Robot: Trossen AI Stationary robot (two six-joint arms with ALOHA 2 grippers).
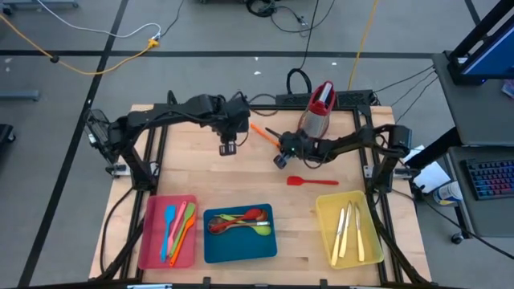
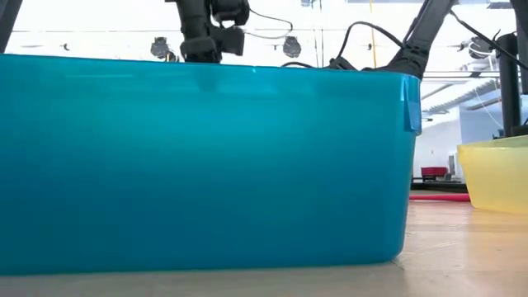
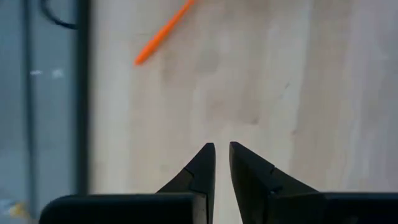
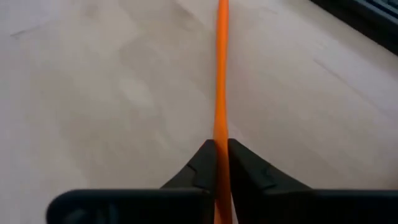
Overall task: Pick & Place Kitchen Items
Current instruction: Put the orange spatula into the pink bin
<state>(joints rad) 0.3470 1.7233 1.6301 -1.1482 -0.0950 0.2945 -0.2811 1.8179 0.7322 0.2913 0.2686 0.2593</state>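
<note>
An orange spatula (image 1: pixel 262 132) slants at the table's far middle, and my right gripper (image 1: pixel 281 149) is shut on it. It also shows in the right wrist view (image 4: pixel 221 74). My left gripper (image 1: pixel 227 148) hovers just left of it, shut and empty (image 3: pixel 221 149); the spatula's free end (image 3: pixel 163 34) shows ahead of it. A red spatula (image 1: pixel 312 181) lies flat on the table nearer the front. Several spatulas lie in the red tray (image 1: pixel 154 241), spoons in the blue tray (image 1: pixel 215 247) and cream knives in the yellow tray (image 1: pixel 328 210). My right gripper pinches the orange spatula's slim handle (image 4: pixel 221 134) between its two fingers. The fingers come from the table's right side, slanting down, and the handle runs on ahead in line with them. Whether the spatula is clear of the table, I cannot tell.
A red-topped metal grater (image 1: pixel 319 110) stands at the far edge, right behind my right gripper. The three trays line the near edge; the blue tray's wall (image 2: pixel 206 165) fills the low view, with the yellow tray (image 2: pixel 495 177) beside it. Bare wood lies between the grippers and the trays.
</note>
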